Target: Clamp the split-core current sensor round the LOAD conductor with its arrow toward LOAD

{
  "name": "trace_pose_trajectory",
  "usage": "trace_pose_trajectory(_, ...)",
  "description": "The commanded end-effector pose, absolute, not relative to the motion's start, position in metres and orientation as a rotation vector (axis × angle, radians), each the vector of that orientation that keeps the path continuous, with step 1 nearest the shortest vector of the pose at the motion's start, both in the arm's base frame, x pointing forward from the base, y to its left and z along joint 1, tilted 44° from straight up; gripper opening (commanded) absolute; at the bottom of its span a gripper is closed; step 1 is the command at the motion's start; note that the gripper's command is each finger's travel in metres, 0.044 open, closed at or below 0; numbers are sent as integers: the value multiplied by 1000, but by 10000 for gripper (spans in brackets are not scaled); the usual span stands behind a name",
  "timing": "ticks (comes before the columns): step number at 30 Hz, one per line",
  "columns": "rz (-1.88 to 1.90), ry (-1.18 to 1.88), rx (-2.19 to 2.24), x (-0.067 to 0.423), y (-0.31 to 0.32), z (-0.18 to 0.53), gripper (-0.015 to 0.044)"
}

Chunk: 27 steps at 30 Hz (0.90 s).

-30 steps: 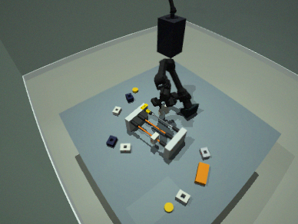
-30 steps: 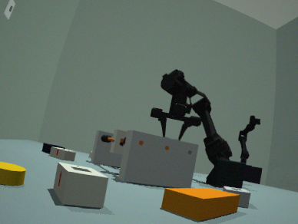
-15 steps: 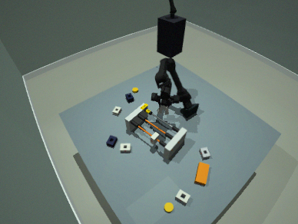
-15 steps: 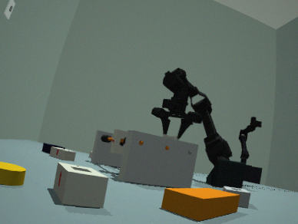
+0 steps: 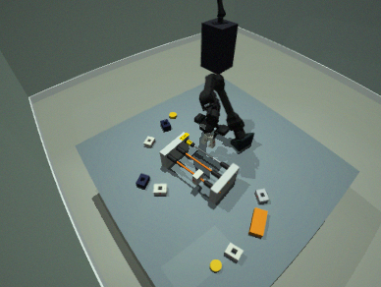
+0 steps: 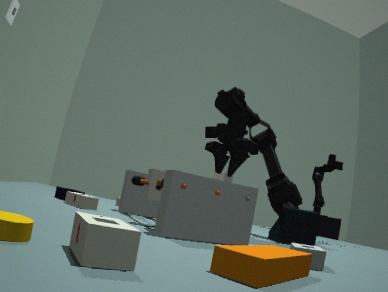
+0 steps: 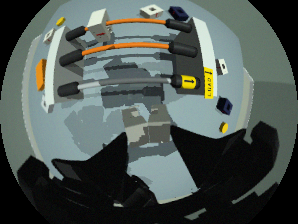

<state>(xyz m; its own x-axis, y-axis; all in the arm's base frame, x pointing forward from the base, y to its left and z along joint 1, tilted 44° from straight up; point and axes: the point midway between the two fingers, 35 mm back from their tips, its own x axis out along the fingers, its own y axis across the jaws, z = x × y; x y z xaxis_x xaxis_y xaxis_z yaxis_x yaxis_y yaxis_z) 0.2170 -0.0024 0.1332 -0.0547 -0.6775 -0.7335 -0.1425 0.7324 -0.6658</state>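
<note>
My gripper (image 5: 209, 134) (image 6: 223, 173) (image 7: 148, 132) is shut on the open current sensor (image 5: 209, 142) (image 6: 220, 177) (image 7: 159, 131), whose two pale halves stand apart in a V in the wrist view. The sensor is held in the air beside the rack, on the robot's side of the LOAD conductor, and does not touch it. That grey conductor (image 7: 125, 82) is the rack's nearest to the robot. A yellow band (image 5: 190, 143) (image 7: 188, 82) with an arrow is on its end, by the yellow LOAD marker (image 5: 185, 137) (image 7: 209, 90). I cannot make out the sensor's own arrow.
The rack's end walls (image 5: 225, 185) (image 6: 205, 215) (image 7: 56, 65) also carry two orange conductors, the outer one (image 7: 137, 21) bearing a white block (image 5: 197, 175) (image 7: 98, 25). Around stand white and dark blue blocks, yellow discs and an orange block (image 5: 258, 222) (image 6: 260, 265).
</note>
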Motion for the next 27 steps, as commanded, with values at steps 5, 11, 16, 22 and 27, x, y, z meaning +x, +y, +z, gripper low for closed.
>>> trace_pose_trajectory(5, -692, 1456, -471, 219, 2, 138, 0)
trace_pose_trajectory(11, -824, 1352, -310, 220, 4, 140, 0)
trace_pose_trajectory(16, -925, 1260, -175, 221, 6, 142, 0)
trace_pose_trajectory(22, -1037, 1143, -9, 223, 8, 144, 0)
trace_pose_trajectory(27, -1121, 1041, 130, 224, 10, 146, 0)
